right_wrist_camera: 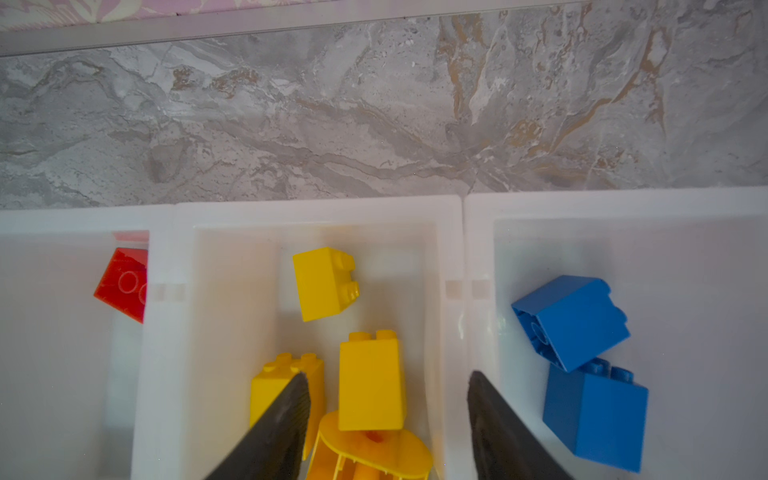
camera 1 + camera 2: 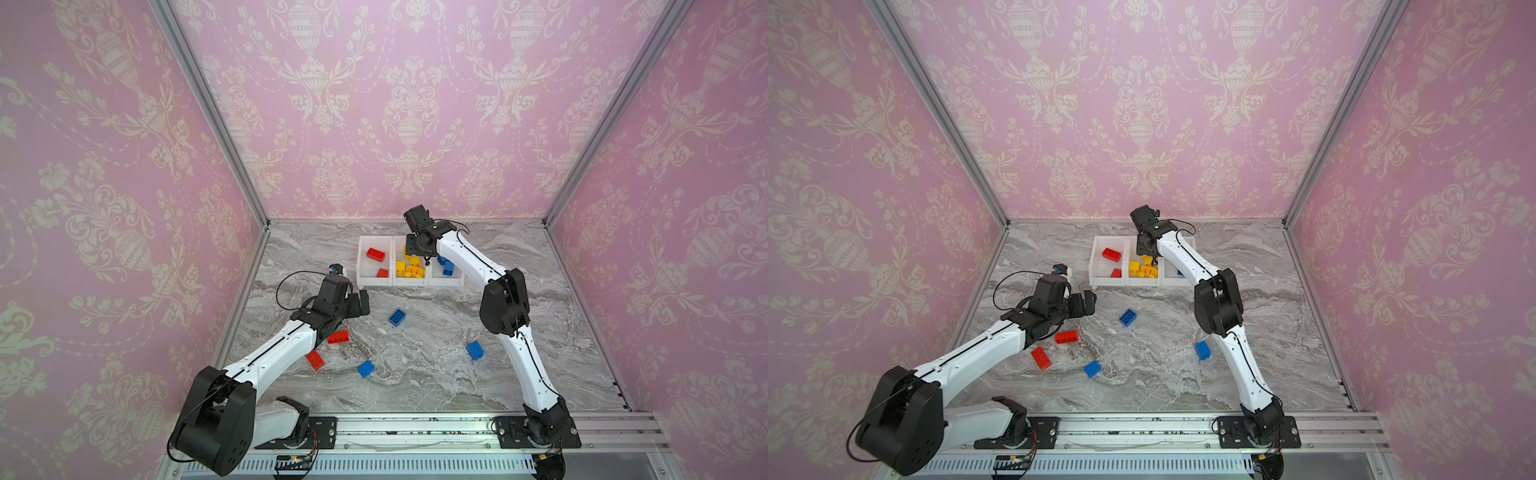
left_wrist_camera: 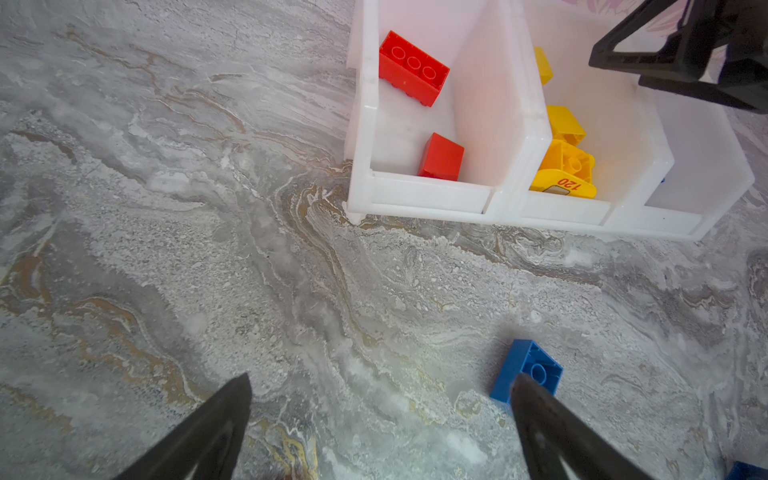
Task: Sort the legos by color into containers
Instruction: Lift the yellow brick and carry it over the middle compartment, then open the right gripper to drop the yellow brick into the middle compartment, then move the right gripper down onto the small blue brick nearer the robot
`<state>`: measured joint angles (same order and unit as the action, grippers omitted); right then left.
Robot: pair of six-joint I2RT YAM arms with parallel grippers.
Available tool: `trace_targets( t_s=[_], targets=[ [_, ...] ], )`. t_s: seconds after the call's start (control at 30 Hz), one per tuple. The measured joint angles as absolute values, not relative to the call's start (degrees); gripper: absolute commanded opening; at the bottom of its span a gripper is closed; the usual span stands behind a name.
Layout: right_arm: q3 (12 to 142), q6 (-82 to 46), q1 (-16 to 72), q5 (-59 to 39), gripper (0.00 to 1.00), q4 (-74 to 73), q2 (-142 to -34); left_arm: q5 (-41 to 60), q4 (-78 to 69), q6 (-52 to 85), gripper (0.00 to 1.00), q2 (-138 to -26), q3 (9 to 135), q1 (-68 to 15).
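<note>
The containers [image 2: 374, 284] [image 2: 1106, 281] are three joined white bins at the back. In both top views the left bin holds two red legos [image 2: 375, 254], the middle one yellow legos [image 2: 409, 268], the right one blue legos [image 2: 446, 266]. My right gripper [image 2: 419, 255] [image 1: 390, 376] hangs open over the middle bin. A yellow brick [image 1: 371, 382] lies free between its fingers on the yellow pile, touching neither. My left gripper [image 2: 360, 303] [image 3: 381, 376] is open and empty above the table, near the bins' front left corner. A blue brick [image 3: 530, 365] lies just beyond one of its fingers.
Loose on the marble table are three blue bricks [image 2: 397, 317] [image 2: 474, 350] [image 2: 365, 368] and two red ones [image 2: 338, 337] [image 2: 315, 360], the red ones close under the left arm. Pink patterned walls enclose the table on three sides. A metal rail [image 2: 415, 428] runs along the front.
</note>
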<state>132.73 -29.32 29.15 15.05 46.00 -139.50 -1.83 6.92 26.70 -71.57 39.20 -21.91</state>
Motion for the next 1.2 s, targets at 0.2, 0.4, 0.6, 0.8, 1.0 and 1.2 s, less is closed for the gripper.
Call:
trace_targets(
  t_s=[0.2,0.4,0.6,0.8,1.0,1.2],
  targets=[
    [130.17,-28.45,29.21,14.98,0.65,43.72,-138.37,-1.83,6.92,26.72,0.99,-71.57,39.20,-21.91],
    [128.60,-28.05,29.41,14.55,0.66,43.24,-137.12,-1.83,6.90,26.70,0.99,-71.61,39.20,-21.91],
    [123.07,-27.24,29.45,11.90,0.67,43.18,-131.55,-1.80,6.90,26.72,0.99,-71.61,39.20,-21.91],
    [113.62,-25.85,29.45,7.75,0.71,43.18,-121.97,-1.80,6.90,26.72,0.99,-71.61,39.20,-21.91],
    [98.87,-23.53,29.45,3.60,0.82,42.50,-110.41,-1.78,6.87,26.72,0.99,-71.72,39.20,-21.91],
    [87.13,-21.69,29.45,0.93,0.85,43.16,-101.84,-1.56,6.87,26.70,0.99,-71.72,39.20,-21.91]
  ],
)
